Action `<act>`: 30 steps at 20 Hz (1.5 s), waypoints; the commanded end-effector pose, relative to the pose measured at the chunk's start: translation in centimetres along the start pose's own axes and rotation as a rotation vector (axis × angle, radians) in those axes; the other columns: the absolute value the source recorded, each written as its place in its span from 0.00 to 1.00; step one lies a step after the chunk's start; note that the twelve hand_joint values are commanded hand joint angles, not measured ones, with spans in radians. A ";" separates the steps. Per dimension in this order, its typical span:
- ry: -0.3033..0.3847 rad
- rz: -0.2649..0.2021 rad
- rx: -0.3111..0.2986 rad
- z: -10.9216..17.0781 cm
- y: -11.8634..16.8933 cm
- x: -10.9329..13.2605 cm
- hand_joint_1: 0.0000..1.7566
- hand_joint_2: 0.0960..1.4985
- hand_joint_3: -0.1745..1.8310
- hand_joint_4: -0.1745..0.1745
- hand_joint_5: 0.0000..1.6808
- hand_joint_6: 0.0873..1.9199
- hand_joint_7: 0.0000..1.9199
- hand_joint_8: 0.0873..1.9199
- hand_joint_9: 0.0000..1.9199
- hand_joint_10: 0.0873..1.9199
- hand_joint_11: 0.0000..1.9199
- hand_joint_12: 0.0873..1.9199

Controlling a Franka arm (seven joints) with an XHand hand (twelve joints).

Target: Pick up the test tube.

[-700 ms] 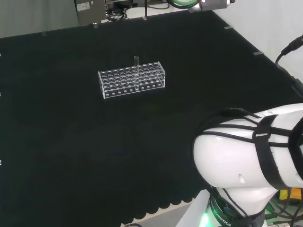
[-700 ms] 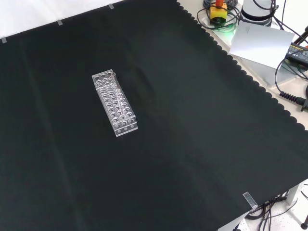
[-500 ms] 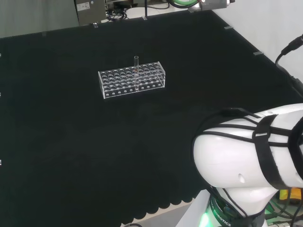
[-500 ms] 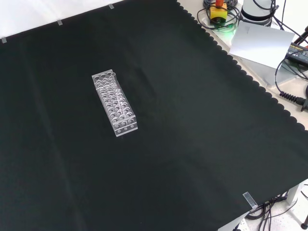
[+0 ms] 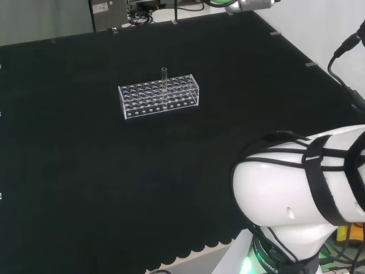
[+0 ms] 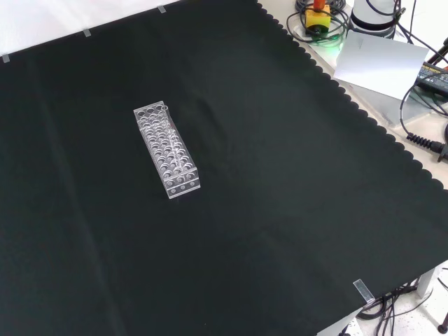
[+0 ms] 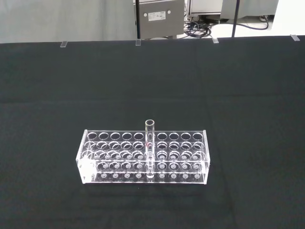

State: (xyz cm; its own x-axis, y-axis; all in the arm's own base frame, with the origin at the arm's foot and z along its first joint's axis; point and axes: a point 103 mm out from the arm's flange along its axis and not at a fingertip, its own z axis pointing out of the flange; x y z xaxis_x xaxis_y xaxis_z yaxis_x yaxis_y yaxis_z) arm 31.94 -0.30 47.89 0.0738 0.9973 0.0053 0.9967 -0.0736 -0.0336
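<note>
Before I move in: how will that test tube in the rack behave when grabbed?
The test tube looks like thin clear glass, so probably fragile and slippery. It stands upright in the clear rack, which likely steadies it. Pulled sideways, it may tip the light-looking rack.

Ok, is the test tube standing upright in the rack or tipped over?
Upright: the test tube stands vertically in a hole of the clear rack, its open top above the rack.

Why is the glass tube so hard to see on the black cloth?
In the wrist view the test tube shows clearly, upright in the clear rack. In the head view it is a thin pale line. In the front view the tube blends into the rack; clear glass only catches small glints.
</note>
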 end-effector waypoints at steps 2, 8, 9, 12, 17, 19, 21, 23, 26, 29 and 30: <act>-0.029 -0.043 0.063 0.9 3.9 1.6 0.16 0.61 0.23 0.47 0.00 0.00 0.00 0.15 0.09 0.00 0.00 0.72; -0.053 -0.059 0.119 1.7 7.5 2.5 0.17 0.61 0.22 0.47 0.00 0.00 0.00 0.16 0.09 0.00 0.00 0.72; -0.054 -0.060 0.125 1.8 8.0 2.5 0.17 0.61 0.22 0.47 0.00 0.00 0.00 0.16 0.09 0.00 0.00 0.72; -0.066 -0.064 0.140 2.2 9.6 2.7 0.17 0.61 0.22 0.47 0.00 0.00 0.00 0.17 0.09 0.00 0.00 0.72; -0.072 -0.075 0.176 3.3 11.8 3.2 0.17 0.61 0.21 0.47 0.00 0.00 0.00 0.18 0.10 0.00 0.00 0.72; -0.074 -0.081 0.193 4.0 12.6 3.3 0.17 0.62 0.21 0.46 0.00 0.00 0.00 0.19 0.10 0.00 0.00 0.73; -0.072 -0.089 0.211 4.8 13.3 3.5 0.17 0.62 0.20 0.46 0.00 0.00 0.00 0.19 0.10 0.00 0.00 0.73; -0.074 -0.089 0.235 5.8 13.9 3.8 0.17 0.62 0.20 0.46 0.00 0.00 0.00 0.21 0.10 0.00 0.00 0.73; -0.072 -0.086 0.281 7.4 14.8 4.0 0.18 0.63 0.19 0.46 0.00 0.00 0.00 0.23 0.09 0.02 0.00 0.74; -0.067 -0.078 0.327 9.3 15.6 3.9 0.18 0.64 0.16 0.45 0.01 0.00 0.00 0.25 0.01 0.22 0.00 0.74; -0.066 -0.074 0.338 9.8 15.8 3.9 0.18 0.65 0.16 0.45 0.01 0.00 0.00 0.26 0.01 0.25 0.00 0.74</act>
State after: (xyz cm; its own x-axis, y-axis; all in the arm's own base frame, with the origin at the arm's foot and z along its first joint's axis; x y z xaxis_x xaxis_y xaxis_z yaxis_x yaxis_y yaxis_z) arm 46.27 2.25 40.12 -0.0155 0.9987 -0.0494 0.9532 -0.0001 -0.3022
